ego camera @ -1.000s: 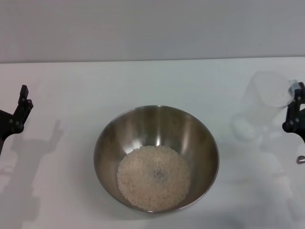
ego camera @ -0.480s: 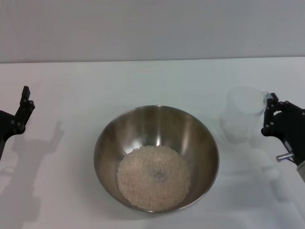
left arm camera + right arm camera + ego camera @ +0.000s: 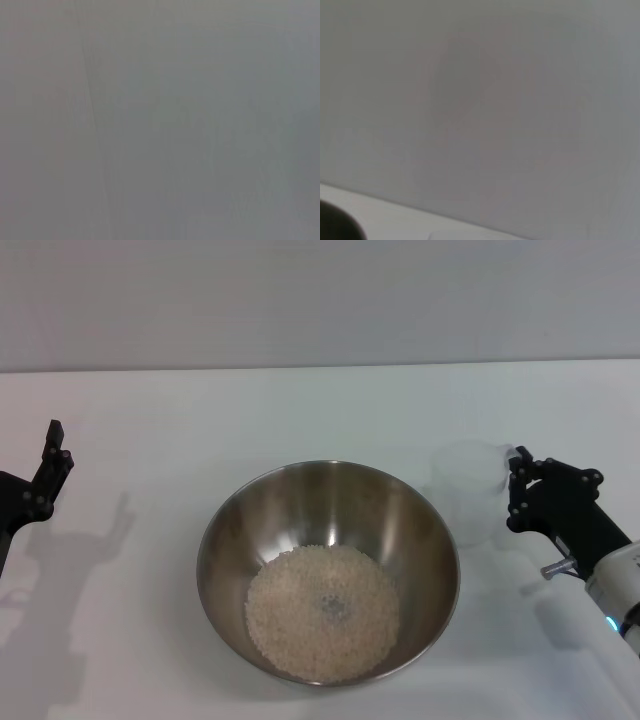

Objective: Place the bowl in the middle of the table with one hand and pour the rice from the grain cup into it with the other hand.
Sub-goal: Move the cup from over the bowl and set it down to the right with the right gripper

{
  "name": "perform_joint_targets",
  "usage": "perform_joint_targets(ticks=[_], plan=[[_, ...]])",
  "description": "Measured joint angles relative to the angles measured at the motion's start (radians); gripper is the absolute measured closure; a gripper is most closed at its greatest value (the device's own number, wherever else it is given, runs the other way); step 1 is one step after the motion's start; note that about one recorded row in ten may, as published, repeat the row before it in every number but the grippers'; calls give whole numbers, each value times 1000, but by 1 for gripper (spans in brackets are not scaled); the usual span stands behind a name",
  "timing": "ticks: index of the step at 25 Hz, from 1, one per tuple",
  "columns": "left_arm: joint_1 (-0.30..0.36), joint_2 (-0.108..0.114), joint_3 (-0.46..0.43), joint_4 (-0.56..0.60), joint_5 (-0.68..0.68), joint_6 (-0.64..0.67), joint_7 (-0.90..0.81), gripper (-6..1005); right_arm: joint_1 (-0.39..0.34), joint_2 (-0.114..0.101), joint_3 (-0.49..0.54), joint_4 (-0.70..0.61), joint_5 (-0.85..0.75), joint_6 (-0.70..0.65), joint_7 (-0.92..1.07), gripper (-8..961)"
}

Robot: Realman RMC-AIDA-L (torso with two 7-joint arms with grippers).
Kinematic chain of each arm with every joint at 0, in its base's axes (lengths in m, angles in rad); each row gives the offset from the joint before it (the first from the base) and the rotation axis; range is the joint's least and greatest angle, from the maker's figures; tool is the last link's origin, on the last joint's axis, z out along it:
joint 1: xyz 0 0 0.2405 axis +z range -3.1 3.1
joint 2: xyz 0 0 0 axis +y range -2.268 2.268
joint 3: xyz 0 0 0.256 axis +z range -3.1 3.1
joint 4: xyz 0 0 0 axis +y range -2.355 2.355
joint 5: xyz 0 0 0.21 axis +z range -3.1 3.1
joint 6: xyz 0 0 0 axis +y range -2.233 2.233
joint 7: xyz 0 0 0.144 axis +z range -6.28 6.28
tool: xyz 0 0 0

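The steel bowl point(image 3: 328, 570) sits on the white table point(image 3: 200, 420) near its middle. A round heap of pale rice point(image 3: 322, 612) covers its bottom. Just right of the bowl's rim, the clear grain cup point(image 3: 466, 492) is upright and looks empty. My right gripper point(image 3: 517, 487) is shut on the cup's right side, low over the table. My left gripper point(image 3: 47, 472) hangs at the far left edge, well away from the bowl. The left wrist view shows only blank grey surface; the right one also shows a white strip and a dark shape at the bottom.
The bowl fills the front middle of the table. A grey wall point(image 3: 320, 300) rises behind the table's far edge. My right arm point(image 3: 600, 550) reaches in from the front right corner.
My right gripper has carried the grain cup left and down, from the far right edge to just beside the bowl. The bowl, the rice and the left arm have stayed still.
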Motion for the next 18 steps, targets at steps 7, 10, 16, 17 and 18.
perform_joint_targets(ticks=[7,10,16,17,18], plan=[[0,0,0,0,0,1,0,152,21,-2,-29,0,-1,46,0,940],[-1,0,0,0,0,1,0,152,23,-2,-29,0,-2,47,0,936],[-4,0,0,0,0,3,0,152,23,0,-28,0,-1,48,-1,929],[-4,0,0,0,0,3,0,152,23,0,-28,0,-1,48,-1,927],[-5,0,0,0,0,3,0,152,23,1,-27,0,-1,48,-1,926]])
